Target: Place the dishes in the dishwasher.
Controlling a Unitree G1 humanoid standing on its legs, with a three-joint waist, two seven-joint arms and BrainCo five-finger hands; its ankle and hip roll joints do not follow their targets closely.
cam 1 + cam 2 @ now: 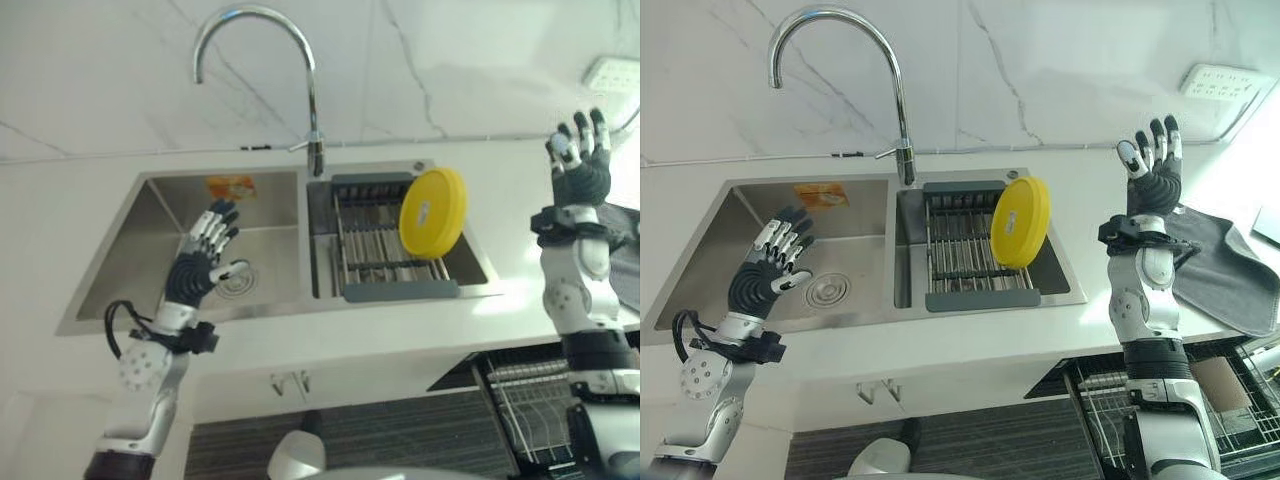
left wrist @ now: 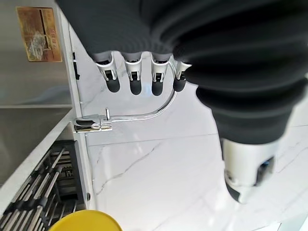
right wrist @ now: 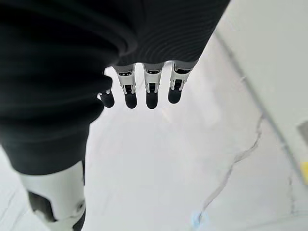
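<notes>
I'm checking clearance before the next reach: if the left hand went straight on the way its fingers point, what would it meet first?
Probably the faucet: the left hand points its open fingers over the sink toward its curved neck, marble wall behind. Depth is unclear.

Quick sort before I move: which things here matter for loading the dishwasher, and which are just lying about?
For the job:
yellow plate, leaning upright in the drying rack
dishwasher rack, lower right
left hand and right hand, both open and empty

Lying about:
grey cloth on the counter
faucet
left sink basin
</notes>
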